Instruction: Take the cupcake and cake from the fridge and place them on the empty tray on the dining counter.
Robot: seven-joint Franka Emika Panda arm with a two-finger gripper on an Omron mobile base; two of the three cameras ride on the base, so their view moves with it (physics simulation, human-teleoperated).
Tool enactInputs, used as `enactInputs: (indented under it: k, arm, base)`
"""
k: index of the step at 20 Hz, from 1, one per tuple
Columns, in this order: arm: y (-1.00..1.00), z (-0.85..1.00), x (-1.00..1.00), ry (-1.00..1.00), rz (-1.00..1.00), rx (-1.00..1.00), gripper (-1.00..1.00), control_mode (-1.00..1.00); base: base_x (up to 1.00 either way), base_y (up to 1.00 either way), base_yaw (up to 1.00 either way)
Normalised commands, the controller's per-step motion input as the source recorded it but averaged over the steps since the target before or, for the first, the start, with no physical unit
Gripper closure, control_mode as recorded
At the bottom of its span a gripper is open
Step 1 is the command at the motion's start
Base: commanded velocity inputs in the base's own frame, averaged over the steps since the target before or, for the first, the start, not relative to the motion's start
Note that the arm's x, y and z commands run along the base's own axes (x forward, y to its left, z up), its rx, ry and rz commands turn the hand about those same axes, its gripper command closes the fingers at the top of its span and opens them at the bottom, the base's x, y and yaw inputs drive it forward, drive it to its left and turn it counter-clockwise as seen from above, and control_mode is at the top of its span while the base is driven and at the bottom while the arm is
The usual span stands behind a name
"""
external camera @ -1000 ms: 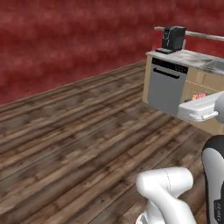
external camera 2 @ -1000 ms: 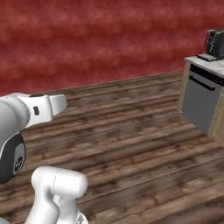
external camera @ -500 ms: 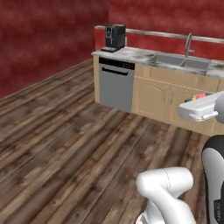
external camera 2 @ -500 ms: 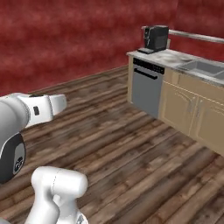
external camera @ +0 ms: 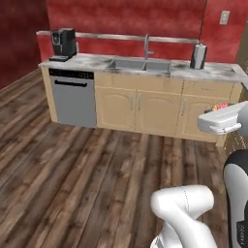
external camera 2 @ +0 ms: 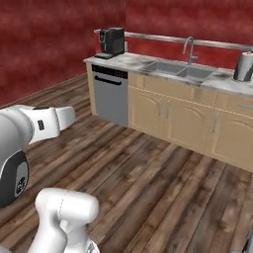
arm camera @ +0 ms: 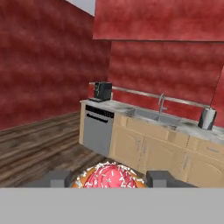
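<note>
Clamped between the gripper's (arm camera: 110, 178) two dark fingertips (arm camera: 56, 178), the cupcake (arm camera: 109, 176) rides low in the hand view, its pink-red frosting flecked with white sprinkles. In the left base view the same frosting peeks out as a small red spot above the white hand at the right edge, held at about the height of the cabinet fronts.

Ahead of the robot stands a kitchen run against a deep red wall (external camera: 126, 17). A black coffee machine (external camera: 63, 43) sits at the left end of a grey marble countertop (external camera: 92, 61), above a grey dishwasher (external camera: 73, 99). A double steel sink (external camera: 141, 65) with a curved tap (external camera: 147, 46) lies further along, and a paper towel roll on a holder (external camera: 197, 56) stands to its right. Pale wooden cabinet doors (external camera: 138, 109) run beneath the countertop, and dark wood planks (external camera: 72, 169) cover the floor between robot and cabinets.
</note>
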Motion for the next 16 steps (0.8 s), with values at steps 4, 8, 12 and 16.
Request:
enactInputs:
  k: [4,8,12,16]
  arm:
    - [0.0,0.0,0.0,0.0,0.0,0.0,1.0,1.0]
    - [0.0,0.0,0.0,0.0,0.0,0.0,1.0,1.0]
    - [0.0,0.0,0.0,0.0,0.0,0.0,1.0,1.0]
    - [0.0,0.0,0.0,0.0,0.0,0.0,1.0,1.0]
  base:
    - [-0.13,0.0,-0.45]
    - [-0.17,0.0,-0.42]
    - [-0.22,0.01,-0.41]
    - [-0.04,0.26,-0.29]
